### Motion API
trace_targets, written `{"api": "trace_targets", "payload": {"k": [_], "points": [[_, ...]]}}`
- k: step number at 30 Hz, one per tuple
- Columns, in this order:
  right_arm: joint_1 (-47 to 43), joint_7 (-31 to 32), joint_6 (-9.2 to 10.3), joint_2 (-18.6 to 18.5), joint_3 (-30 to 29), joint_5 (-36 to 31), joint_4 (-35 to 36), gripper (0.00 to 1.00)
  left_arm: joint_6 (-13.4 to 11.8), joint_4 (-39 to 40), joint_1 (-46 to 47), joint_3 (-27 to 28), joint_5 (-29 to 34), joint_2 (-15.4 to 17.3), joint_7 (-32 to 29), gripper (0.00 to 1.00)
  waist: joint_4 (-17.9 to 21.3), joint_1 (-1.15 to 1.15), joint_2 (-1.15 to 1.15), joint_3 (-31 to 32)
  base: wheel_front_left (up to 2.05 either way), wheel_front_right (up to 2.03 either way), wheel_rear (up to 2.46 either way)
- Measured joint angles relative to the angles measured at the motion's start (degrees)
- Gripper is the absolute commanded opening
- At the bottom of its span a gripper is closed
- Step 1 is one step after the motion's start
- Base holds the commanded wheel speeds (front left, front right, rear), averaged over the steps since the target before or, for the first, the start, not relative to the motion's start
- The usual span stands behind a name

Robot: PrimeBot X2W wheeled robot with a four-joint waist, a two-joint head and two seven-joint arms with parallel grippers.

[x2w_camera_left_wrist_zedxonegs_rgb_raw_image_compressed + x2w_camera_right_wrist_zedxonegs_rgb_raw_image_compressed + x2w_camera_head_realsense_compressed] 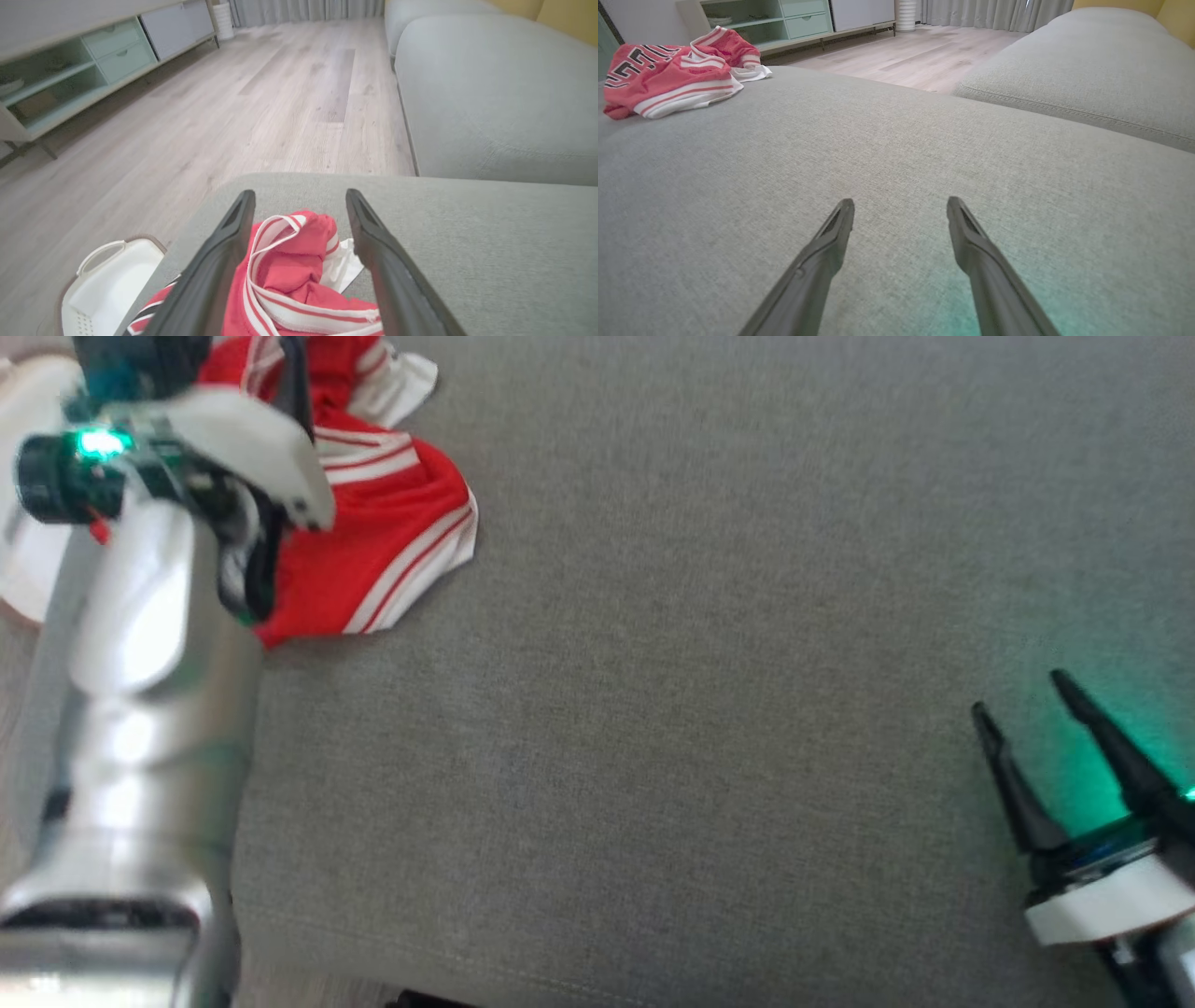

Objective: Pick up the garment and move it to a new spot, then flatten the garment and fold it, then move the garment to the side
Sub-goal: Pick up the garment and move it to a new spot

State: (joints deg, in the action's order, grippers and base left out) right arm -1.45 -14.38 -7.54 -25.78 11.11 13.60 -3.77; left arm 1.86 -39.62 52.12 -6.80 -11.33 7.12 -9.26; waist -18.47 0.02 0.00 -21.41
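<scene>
A crumpled red garment (392,523) with white stripes lies at the far left corner of the grey cushion (700,663). My left arm reaches over it, and in the left wrist view my left gripper (300,198) is open, its two dark fingers spread either side of the bunched garment (289,275), above it. My right gripper (1022,695) is open at the lower right, hovering low over bare cushion. In the right wrist view my right gripper (900,207) holds nothing, and the garment (677,72) sits far off at the upper left, black lettering showing.
A white basket (107,280) stands on the wood floor (261,102) just past the cushion's corner. A second grey cushion (495,88) rises to the right. A pale green cabinet (70,65) lines the far wall.
</scene>
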Motion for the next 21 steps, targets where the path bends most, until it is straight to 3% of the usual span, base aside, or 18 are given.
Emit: {"api": "trace_targets", "payload": {"k": [9,15,16,17,21], "points": [[0.0,1.3,0.0,-4.2,-2.5,0.0,5.8,1.0,1.7,-19.8,7.6,1.6,-3.3,-0.4,-5.2,1.0,0.3,-0.01,0.0,-6.7,0.0,0.0,0.0],[0.0,2.4,0.0,-4.8,-3.8,0.0,8.9,1.0,2.2,-25.9,9.4,3.1,-5.5,-1.3,-3.9,1.0,0.7,-0.02,0.0,-9.6,0.0,0.0,0.0],[0.0,2.4,0.0,-4.9,-4.2,0.0,9.3,1.0,2.3,-27.1,10.4,3.1,-5.5,-1.4,-2.8,0.96,0.7,-0.02,0.0,-10.1,0.0,0.0,0.0],[0.0,2.4,0.0,-4.9,-4.2,-0.1,9.4,1.0,2.3,-27.2,10.5,3.1,-5.5,-1.4,-1.5,0.0,0.7,-0.02,0.0,-10.1,0.0,0.0,0.0],[0.0,2.5,0.0,-4.8,-4.0,-0.1,8.8,1.0,2.2,-28.4,10.6,1.6,-4.3,-1.5,5.2,0.0,0.7,-0.02,0.0,-9.1,0.0,0.0,0.0]]}}
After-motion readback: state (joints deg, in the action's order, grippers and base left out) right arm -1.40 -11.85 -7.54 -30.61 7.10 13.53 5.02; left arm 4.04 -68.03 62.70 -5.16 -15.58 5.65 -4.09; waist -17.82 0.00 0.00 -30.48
